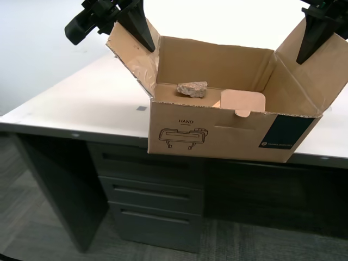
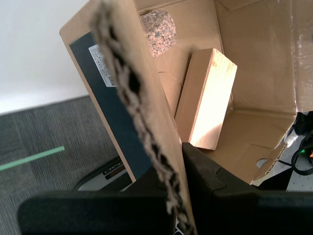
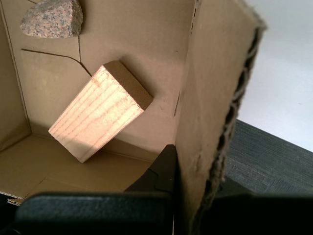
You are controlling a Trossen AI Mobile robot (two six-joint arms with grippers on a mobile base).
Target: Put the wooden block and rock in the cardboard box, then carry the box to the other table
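1. Since the light tan, grain-lined wooden block [image 3: 100, 112] and the rough pinkish-tan rock [image 3: 51, 18] already lie inside the brown corrugated cardboard box [image 1: 217, 133], the step in hand, as I judge it, is the carry to the other table, which none of the views shows.
2. The block leans tilted against an inner wall of the box, and the rock sits apart from it, near the back wall; both look loose and may slide if the box tips.
3. The box overhangs the front edge of the smooth off-white tabletop [image 1: 81, 92] with dark grey drawers [image 1: 152, 187], so keeping it level and moving both arms in step seems the main care.
4. My first gripper [image 3: 195, 196] is clamped narrow on one side flap of the box, a jaw on each face of the cardboard.
5. My second gripper [image 2: 178, 191] pinches another flap the same way, its jaws closed tight on the ragged edge.
6. Flaps are thin and already torn in places, so a jerk could rip one; a slow, even carry looks safest.
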